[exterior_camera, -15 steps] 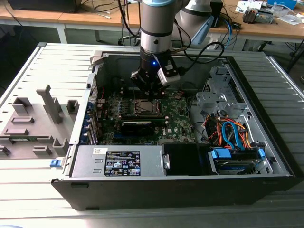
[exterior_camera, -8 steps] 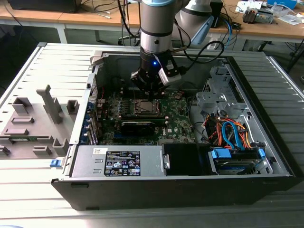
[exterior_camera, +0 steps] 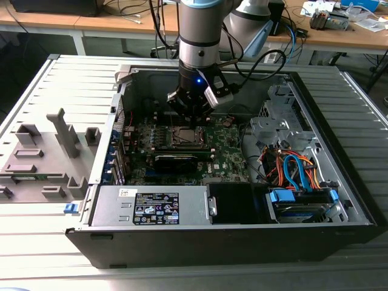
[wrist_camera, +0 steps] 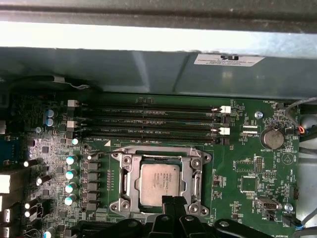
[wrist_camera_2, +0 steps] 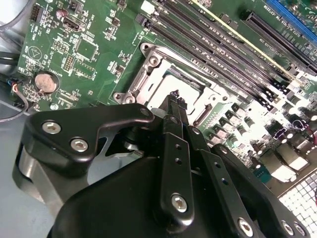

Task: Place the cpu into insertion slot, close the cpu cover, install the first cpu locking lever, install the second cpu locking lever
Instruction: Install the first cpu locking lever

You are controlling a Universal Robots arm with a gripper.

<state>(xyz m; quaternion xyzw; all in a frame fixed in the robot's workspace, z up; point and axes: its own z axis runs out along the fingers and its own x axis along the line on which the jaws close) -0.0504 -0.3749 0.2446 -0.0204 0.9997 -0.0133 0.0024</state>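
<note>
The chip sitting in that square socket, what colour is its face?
The cpu has a silvery-tan metal face, clearest in the first wrist view.

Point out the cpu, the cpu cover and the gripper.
cpu [wrist_camera: 159, 183], first wrist view, middle of its metal face.
cpu cover [wrist_camera: 127, 179], first wrist view, one side bar of the frame.
gripper [wrist_camera: 174, 202], first wrist view, at the fingertips.

I count, beyond the pincer [wrist_camera: 173, 204]: one cpu [wrist_camera: 159, 182], one insertion slot [wrist_camera: 124, 178], one cpu cover [wrist_camera: 156, 152], eight memory slots [wrist_camera: 148, 122], one coin battery [wrist_camera: 272, 138]; beside it, one power supply [exterior_camera: 151, 206].
</note>
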